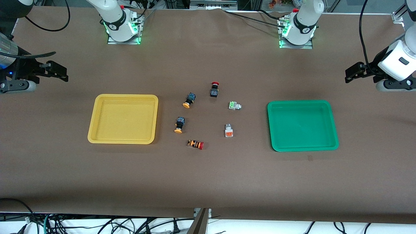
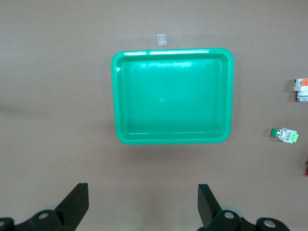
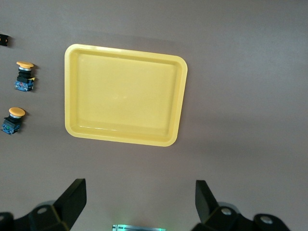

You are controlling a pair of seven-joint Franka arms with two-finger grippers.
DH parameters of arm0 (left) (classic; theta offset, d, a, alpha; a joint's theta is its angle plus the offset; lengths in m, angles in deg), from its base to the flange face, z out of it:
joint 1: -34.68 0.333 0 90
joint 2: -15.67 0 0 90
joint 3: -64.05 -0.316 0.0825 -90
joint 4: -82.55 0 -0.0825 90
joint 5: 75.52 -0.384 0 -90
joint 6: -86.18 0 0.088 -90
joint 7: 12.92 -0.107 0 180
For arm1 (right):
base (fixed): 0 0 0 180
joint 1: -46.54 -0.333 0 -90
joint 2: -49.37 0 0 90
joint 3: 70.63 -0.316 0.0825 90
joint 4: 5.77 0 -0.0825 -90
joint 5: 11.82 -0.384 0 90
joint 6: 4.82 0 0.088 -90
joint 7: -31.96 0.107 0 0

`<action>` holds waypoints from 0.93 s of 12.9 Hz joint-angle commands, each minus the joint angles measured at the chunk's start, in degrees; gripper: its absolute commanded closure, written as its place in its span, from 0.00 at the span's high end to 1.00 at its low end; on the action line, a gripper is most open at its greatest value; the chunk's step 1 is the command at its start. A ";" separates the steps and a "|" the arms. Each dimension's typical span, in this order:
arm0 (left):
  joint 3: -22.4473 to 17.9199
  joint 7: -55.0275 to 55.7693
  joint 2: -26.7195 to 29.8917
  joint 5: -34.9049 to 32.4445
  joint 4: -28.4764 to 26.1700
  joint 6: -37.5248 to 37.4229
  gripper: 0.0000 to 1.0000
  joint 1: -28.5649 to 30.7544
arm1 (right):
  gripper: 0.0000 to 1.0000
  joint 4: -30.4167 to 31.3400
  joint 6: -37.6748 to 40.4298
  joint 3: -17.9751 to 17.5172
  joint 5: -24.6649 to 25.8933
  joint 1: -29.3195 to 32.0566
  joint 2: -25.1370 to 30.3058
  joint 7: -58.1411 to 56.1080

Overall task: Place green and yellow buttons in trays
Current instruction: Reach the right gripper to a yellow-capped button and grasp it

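Two black-bodied yellow-capped buttons (image 1: 188,100) (image 1: 179,125) lie on the table between the trays, beside the yellow tray (image 1: 125,96). The green-faced button (image 1: 234,106) and the orange-faced button (image 1: 228,130) lie nearer the green tray (image 1: 299,102). Both trays hold nothing. My left gripper (image 1: 349,74) is open and empty, up in the air at the left arm's end of the table; its wrist view shows the gripper (image 2: 143,192), the green tray (image 2: 173,51) and both grey-white buttons (image 2: 284,134) (image 2: 301,90). My right gripper (image 1: 63,73) (image 3: 139,190) is open and empty at the right arm's end; its wrist view shows the yellow tray (image 3: 125,52) and both yellow-capped buttons (image 3: 23,76) (image 3: 12,120).
A black-bodied red-capped button (image 1: 214,89) stands farther from the front camera than the other buttons. An orange-striped red-capped button (image 1: 195,144) lies nearest to it. A small tape patch (image 1: 309,158) is on the brown cloth by the green tray. Cables hang under the table's front edge.
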 commanded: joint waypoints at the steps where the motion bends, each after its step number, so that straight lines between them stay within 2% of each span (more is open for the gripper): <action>1: 0.37 0.53 -0.96 2.17 2.61 -1.61 1.00 0.53 | 1.00 -1.47 0.35 -0.59 0.47 0.28 -0.66 -0.50; 3: 0.28 0.62 -1.05 2.18 3.05 -1.44 1.00 0.45 | 1.00 -1.56 0.26 -0.85 0.03 0.01 -1.79 -0.24; 5: 0.45 0.44 -1.05 1.48 3.05 -1.35 1.00 0.36 | 1.00 -1.48 0.18 -1.29 0.82 -1.91 -6.17 -0.06; 7: 0.54 -0.08 -1.31 1.66 3.05 -1.44 1.00 0.45 | 1.00 -1.21 -3.58 -1.56 -1.18 -3.32 -12.22 0.63; 8: 0.54 -0.08 -1.49 1.66 3.05 -1.44 1.00 0.36 | 1.00 -1.13 -7.00 -1.65 -3.46 -6.03 -14.87 2.82; 10: 0.54 -0.08 -1.49 1.92 3.05 -1.44 1.00 0.45 | 1.00 -1.04 -13.42 -1.91 -4.36 -9.72 -20.32 15.35; 12: 0.63 0.70 -1.49 2.01 3.05 -1.62 1.00 0.36 | 1.00 -1.12 -20.09 -1.91 -5.15 -14.82 -25.07 22.75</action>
